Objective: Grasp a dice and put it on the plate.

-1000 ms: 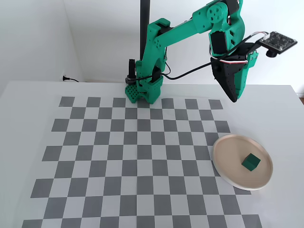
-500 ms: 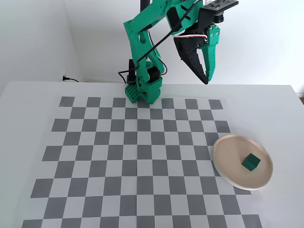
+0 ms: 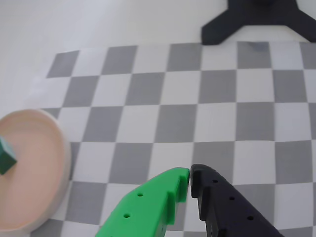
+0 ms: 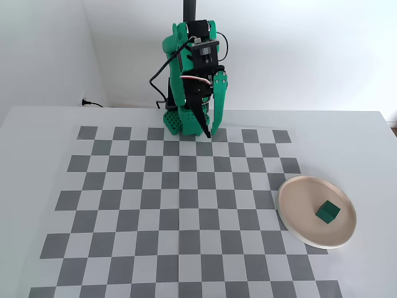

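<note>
The checkered mat is spread over most of the fixed view. The plate is seen at the lower right, with the dice lying on it. The gripper, top middle, is held empty, fingers pressed together.

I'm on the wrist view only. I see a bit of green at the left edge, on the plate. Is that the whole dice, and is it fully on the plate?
Observer: No, that's only part of it. In the fixed view the dice sits whole inside the plate, right of its centre.
Operator: Where's the arm relative to it?
Observer: Folded up over its base at the board's far edge, gripper pointing down, well clear of the plate.
Operator: Anything else on the board?
Observer: Only the plate, at its right edge in the fixed view.
</note>
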Robot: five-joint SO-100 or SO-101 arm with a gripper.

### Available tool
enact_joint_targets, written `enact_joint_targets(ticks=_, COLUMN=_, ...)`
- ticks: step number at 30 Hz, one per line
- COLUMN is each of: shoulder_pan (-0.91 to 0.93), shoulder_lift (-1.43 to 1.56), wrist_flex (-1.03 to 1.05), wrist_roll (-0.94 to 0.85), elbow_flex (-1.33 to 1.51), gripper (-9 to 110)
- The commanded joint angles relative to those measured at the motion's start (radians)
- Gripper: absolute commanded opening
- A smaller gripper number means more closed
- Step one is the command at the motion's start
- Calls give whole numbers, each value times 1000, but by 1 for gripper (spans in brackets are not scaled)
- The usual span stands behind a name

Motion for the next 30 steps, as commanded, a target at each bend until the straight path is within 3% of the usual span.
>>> enact_joint_targets(ticks=1, shoulder_pan=95, shoulder_lift=97, wrist_flex=-77, wrist_roll=-6, elbow_flex=137, gripper=-4)
enact_joint_targets(ticks=6, shoulder_pan=204, shoulder_lift=276, wrist_flex=-161, wrist_roll=-28, elbow_flex=385, gripper=-4)
enact_joint_targets(ticks=15, shoulder_pan=291, shoulder_lift=276, wrist_flex=-305, wrist_roll=77, elbow_flex=611, gripper=-4)
enact_joint_targets(ticks=19, shoulder_pan=299, shoulder_lift=275, wrist_flex=-370, wrist_roll=407, elbow_flex=667, gripper=-4)
enact_joint_targets(ticks=25, shoulder_pan=293, shoulder_lift=276, wrist_flex=-377, wrist_roll=569, elbow_flex=732, gripper=-4)
enact_joint_targets(ticks=30, shoulder_pan=318, shoulder_lift=276, wrist_flex=-471, wrist_roll=1051, elbow_flex=732, gripper=-4)
